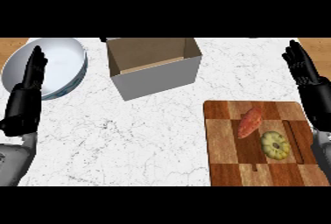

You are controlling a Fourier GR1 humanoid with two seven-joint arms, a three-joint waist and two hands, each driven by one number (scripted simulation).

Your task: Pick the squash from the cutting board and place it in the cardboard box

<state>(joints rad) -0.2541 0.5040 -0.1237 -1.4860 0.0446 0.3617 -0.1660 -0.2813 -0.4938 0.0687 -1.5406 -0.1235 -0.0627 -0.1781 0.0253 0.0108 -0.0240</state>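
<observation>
A yellow, scalloped squash [275,145] lies on the wooden cutting board [223,148] at the near right of a white marble counter [129,140], just beside an orange-red sweet potato [249,122] that lies slanted a little farther back on the same board. An open cardboard box [155,65], grey on its outer walls, stands well apart at the far middle of the counter, nothing visible inside it. To its left sits a large pale bowl [65,57]. The robot's left hand [32,72] rests at the left edge, fingers straight and pointing up, partly in front of the bowl and holding nothing. The right hand [301,63] rests at the far right edge, likewise flat-fingered and empty, clear of the board.
</observation>
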